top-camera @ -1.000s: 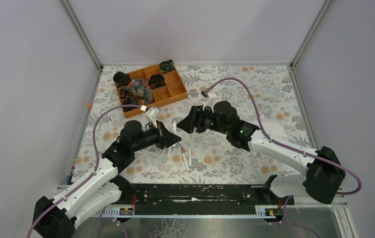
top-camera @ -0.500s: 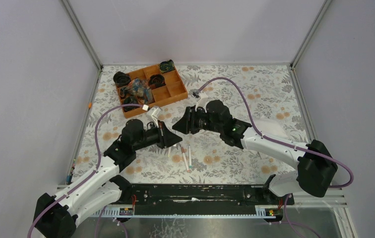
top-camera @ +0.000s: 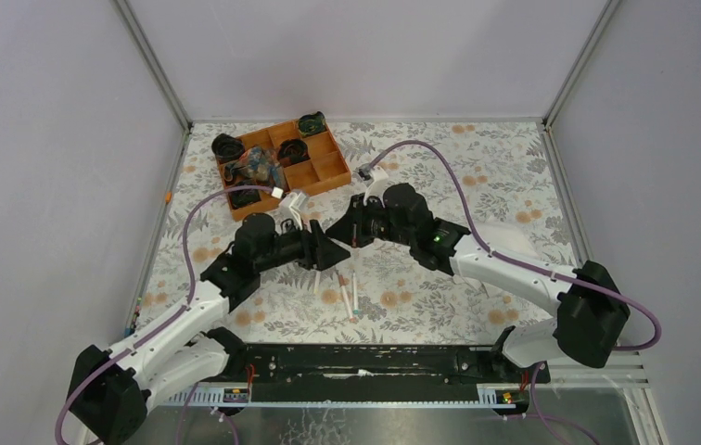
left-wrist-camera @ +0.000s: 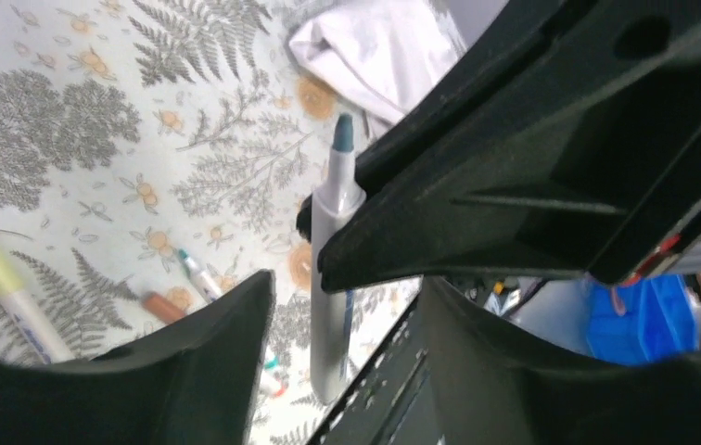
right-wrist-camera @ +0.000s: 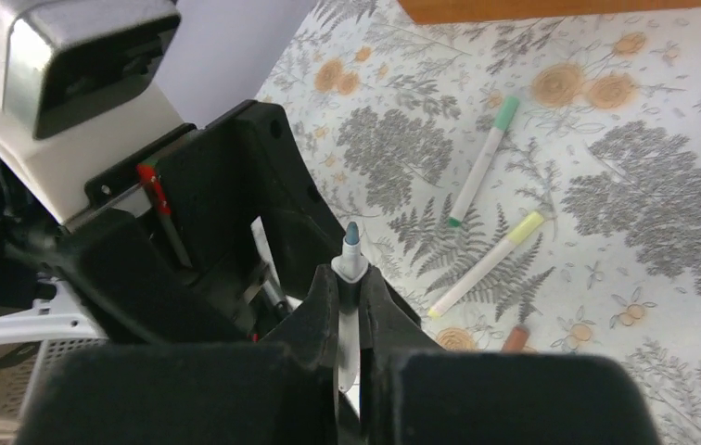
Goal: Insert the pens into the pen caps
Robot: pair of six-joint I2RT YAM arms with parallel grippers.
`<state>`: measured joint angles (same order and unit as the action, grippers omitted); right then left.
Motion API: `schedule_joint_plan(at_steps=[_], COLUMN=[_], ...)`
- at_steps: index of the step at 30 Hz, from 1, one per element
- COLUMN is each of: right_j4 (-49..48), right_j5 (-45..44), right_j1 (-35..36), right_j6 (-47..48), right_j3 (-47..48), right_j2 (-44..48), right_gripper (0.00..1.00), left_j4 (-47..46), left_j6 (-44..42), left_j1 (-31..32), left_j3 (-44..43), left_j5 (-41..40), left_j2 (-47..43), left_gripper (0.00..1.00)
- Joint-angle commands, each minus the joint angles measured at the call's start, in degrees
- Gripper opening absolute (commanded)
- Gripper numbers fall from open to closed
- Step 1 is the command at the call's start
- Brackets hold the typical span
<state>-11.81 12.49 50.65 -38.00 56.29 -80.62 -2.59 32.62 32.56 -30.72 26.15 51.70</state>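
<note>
Fern-print mat [top-camera: 514, 167]. Orange tray [top-camera: 328, 169] sits at the far left of it, clear of both claws; crumpled cloth [left-wrist-camera: 375, 46] lies on the right side. Loose pens [right-wrist-camera: 484, 266] lie on the mat below the grippers, a brown cap [right-wrist-camera: 514, 338] just beside the yellow-ended one. Right gripper [right-wrist-camera: 351, 289] is clamped tight on the held pen [right-wrist-camera: 350, 264], whose grey-teal tip is bare and points past the fingertips. Left gripper [top-camera: 336, 257] faces it nose to nose at mat centre, both arms reaching inward. Its jaws stand apart, with nothing seen gripped. In the left wrist view the right claw's body blocks much of the scene. Contact between held pen and left fingers: cannot tell.
</note>
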Motion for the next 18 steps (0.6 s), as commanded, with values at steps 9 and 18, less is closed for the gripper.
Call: schedule_joint_plan(at_steps=[9, 18], right_j4=[15.81, 17.18], right_j5=[-14.42, -15.45], right_j1=[-1.91, -4.05], right_j6=[11.70, 12.37], right_j3=[4.09, 0.85], right_j2=[5.07, 4.62], right_gripper=[0.00, 0.00], left_j4=[19.84, 34.11], left_j6=[-6.87, -15.84], left_j1=[-8.21, -28.11], left_j3=[-14.60, -26.81], left_j5=[-11.75, -23.54], left_j2=[1.07, 10.65], left_gripper=[0.81, 0.82])
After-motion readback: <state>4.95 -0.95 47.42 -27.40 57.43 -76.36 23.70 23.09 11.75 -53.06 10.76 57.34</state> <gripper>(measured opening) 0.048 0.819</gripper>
